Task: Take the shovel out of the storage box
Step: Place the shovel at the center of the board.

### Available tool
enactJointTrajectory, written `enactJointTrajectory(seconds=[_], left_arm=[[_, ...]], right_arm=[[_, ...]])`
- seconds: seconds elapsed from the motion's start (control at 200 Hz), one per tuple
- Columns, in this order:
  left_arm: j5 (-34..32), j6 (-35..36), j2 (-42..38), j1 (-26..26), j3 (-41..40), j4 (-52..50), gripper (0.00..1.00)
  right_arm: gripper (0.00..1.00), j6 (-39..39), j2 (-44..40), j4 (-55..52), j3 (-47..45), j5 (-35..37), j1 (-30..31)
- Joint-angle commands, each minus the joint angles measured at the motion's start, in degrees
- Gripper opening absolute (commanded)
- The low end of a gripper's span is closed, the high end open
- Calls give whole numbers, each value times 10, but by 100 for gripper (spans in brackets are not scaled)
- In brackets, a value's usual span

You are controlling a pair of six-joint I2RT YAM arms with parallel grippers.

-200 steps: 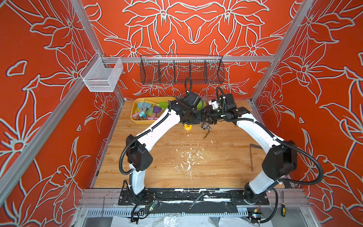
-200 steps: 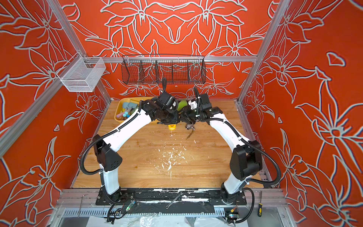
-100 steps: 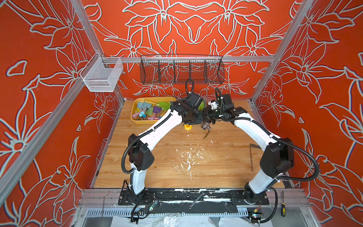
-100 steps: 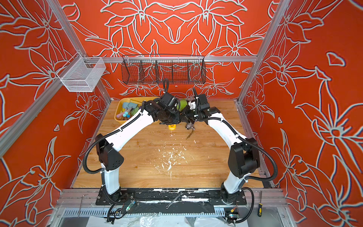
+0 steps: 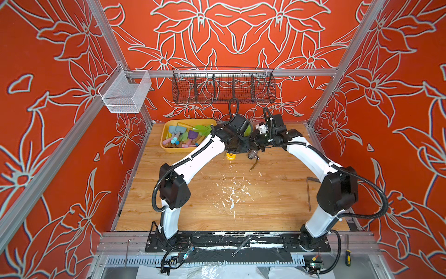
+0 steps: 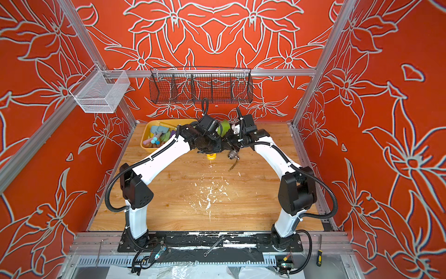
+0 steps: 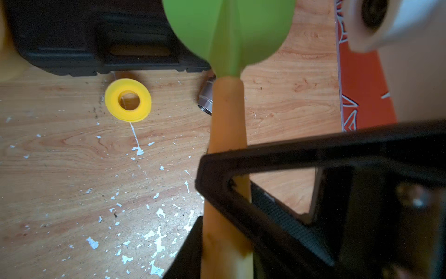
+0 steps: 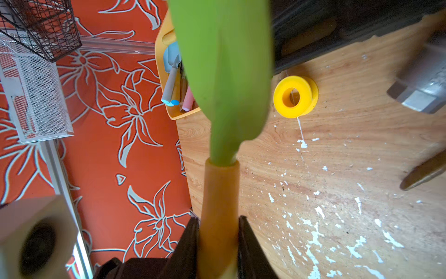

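The shovel has a green blade (image 7: 229,29) and an orange handle (image 7: 226,116). It is held in the air right of the yellow storage box (image 5: 169,149), above the table. In the right wrist view my right gripper (image 8: 218,219) is shut on the handle (image 8: 218,193), with both fingers pressed against it. The same handle runs through my left gripper (image 7: 224,232). One left finger lies beside it, and the other is hidden behind a right gripper finger (image 7: 265,154). In both top views the wrists meet around the green blade (image 5: 247,130) (image 6: 223,128).
Several more toy shovels (image 5: 183,136) lie in the storage box. A yellow ring (image 5: 230,156) and a metal chuck (image 5: 252,153) sit under the grippers. A black tool case (image 7: 72,36) is behind them. A black wire basket (image 5: 223,87) and a white one (image 5: 125,93) hang on the walls.
My right gripper has closed in on the handle beside the left gripper. Both arms have otherwise stayed nearly in place, and the shovel has stayed where it was.
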Motion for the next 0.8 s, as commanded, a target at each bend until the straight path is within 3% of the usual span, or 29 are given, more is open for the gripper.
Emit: enactJointTrajectory(seconds=[0.0, 0.12, 0.46, 0.691, 0.796], left_arm=[[39, -5, -35, -1, -33, 95, 56], [64, -18, -69, 14, -90, 130, 66], [118, -8, -186, 67, -208, 172, 68], [92, 22, -259, 133, -254, 133, 69], [65, 32, -285, 151, -259, 114, 74]], right_arm=[[0, -59, 11, -50, 18, -11, 6], [0, -111, 10, -89, 26, -10, -14], [0, -260, 23, -159, 21, -4, -117], [0, -364, 147, -211, 128, 36, -193], [0, -390, 227, -232, 201, 48, -205]])
